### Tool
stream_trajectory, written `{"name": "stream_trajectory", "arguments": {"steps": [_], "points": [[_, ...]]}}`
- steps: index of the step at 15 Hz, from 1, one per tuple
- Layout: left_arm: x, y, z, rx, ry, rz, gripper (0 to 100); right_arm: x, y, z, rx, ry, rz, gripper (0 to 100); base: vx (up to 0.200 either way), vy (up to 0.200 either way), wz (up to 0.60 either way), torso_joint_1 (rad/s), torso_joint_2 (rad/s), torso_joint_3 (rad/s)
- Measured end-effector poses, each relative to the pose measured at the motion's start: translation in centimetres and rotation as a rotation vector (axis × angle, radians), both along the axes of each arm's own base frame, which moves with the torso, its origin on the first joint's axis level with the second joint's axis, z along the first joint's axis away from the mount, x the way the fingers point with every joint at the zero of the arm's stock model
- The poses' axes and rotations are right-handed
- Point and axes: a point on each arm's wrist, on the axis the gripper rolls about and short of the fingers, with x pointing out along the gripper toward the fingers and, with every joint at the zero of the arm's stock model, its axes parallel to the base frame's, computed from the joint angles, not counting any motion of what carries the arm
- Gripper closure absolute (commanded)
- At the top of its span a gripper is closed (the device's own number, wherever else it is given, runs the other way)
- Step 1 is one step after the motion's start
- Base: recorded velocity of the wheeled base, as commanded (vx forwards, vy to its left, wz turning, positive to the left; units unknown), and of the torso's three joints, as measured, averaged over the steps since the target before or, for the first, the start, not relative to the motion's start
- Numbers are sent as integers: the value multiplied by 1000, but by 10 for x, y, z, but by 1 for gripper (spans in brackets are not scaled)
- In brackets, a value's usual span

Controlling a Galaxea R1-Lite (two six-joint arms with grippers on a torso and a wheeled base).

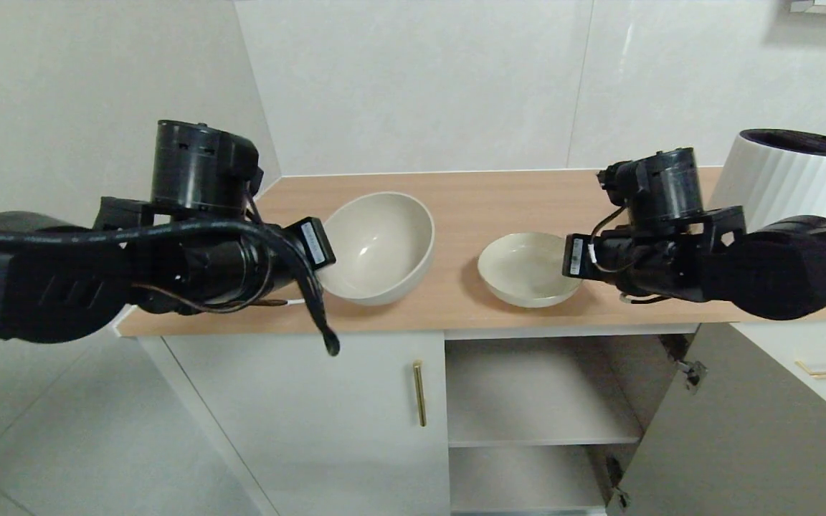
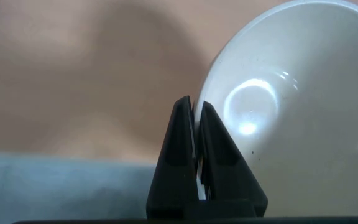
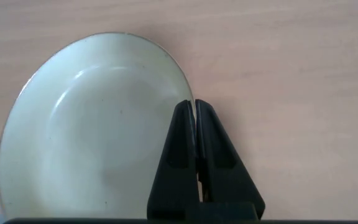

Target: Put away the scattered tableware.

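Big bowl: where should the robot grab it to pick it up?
By its thin rim, from the left arm's side, one finger inside, one outside. The big bowl is wide, round and smooth, probably too broad to squeeze across, and tips open toward that arm. The left gripper pinches it there, as the right gripper pinches the shallow dish.

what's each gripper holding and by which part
The left gripper pinches the large bowl by its rim; the right gripper pinches the shallow dish by its rim.
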Motion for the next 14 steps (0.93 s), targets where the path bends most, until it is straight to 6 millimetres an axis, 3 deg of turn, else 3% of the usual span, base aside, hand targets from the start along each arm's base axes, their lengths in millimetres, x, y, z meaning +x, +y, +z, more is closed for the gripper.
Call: {"name": "stream_trajectory", "arguments": {"steps": [3, 8, 14], "points": [[-32, 13, 1, 14, -16, -80, 100, -38, -17, 14, 31, 30, 91, 100, 0, 0, 0, 0, 0, 0], [-77, 30, 1, -6, -27, -238, 100, -81, -40, 13, 56, 90, 186, 100, 0, 0, 0, 0, 0, 0], [-87, 33, 2, -12, -35, -255, 100, -100, -60, 4, 59, 120, 211, 100, -33, 0, 0, 0, 0, 3]]}}
